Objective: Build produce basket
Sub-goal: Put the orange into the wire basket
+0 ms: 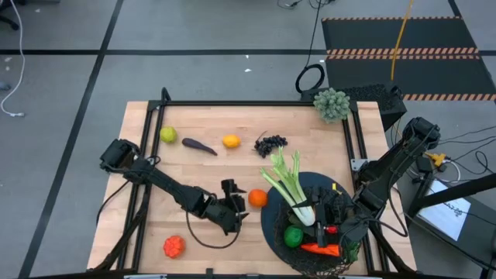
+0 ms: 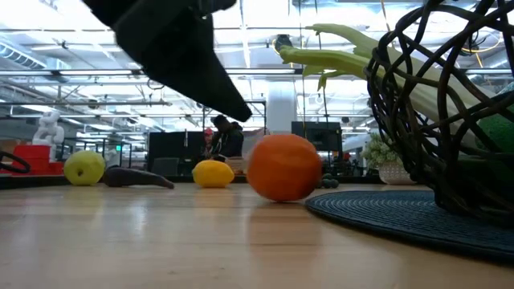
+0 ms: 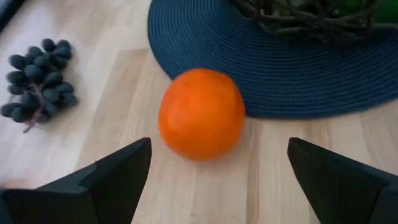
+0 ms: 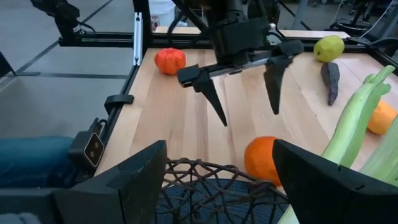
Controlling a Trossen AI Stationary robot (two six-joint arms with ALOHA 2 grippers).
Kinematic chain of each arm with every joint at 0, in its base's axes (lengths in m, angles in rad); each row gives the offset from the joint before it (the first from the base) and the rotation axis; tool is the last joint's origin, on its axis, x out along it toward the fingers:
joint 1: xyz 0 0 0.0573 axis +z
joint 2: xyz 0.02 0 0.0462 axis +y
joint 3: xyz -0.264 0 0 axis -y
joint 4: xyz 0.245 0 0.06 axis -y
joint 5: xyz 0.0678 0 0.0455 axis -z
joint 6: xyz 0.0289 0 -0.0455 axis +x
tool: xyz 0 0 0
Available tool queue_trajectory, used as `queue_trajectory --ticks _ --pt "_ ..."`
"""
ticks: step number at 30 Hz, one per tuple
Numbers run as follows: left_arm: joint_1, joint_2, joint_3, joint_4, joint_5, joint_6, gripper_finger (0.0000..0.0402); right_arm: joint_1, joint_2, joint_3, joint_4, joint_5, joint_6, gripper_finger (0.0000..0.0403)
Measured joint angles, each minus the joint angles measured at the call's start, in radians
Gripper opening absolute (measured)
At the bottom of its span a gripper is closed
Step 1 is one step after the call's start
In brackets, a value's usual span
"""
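- With the basket [image 1: 273,232] sitting on its dark round mat [image 1: 266,219] at the near right of the table [image 1: 139,178], this job is looking partly done: the celery stalk [image 1: 285,186] is leaning out over the rim, and a green fruit [image 1: 293,236], a red piece and the carrot [image 1: 319,249] are lying inside.
- The left pincer [image 1: 237,203] is hanging just above the wood with its fingers spread wide and nothing between them, and the orange [image 1: 258,198] is sitting just beyond its tips, right at the mat's edge. My read: that orange is the piece being lined up now.
- In the left wrist view the orange [image 3: 201,113] is showing between the 2 finger tips but ahead of them, not yet enclosed.
- The right pincer [image 1: 339,217] is waiting over the basket, jaws apart and empty as the right wrist view shows them.
- Waiting on the table: the grapes [image 1: 270,143], the lemon [image 1: 231,141], the eggplant [image 1: 199,146], a yellow-green fruit [image 1: 168,135] at the far left, and a red-orange fruit [image 1: 173,246] near the front edge.
- So I am counting at least 4 pieces in and 6 out, orange included; partly done.
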Motion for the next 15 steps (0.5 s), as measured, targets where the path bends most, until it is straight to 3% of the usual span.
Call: queue_trajectory --ticks 5,15 --pt "0.035 0.000 0.000 0.056 0.092 0.015 0.0397 0.000 0.000 0.000 -0.001 0.000 -0.007 0.0288" --pt "0.028 0.050 0.001 0.111 0.117 0.028 0.0399 0.000 0.000 0.000 -0.001 -0.004 -0.010 0.0288"
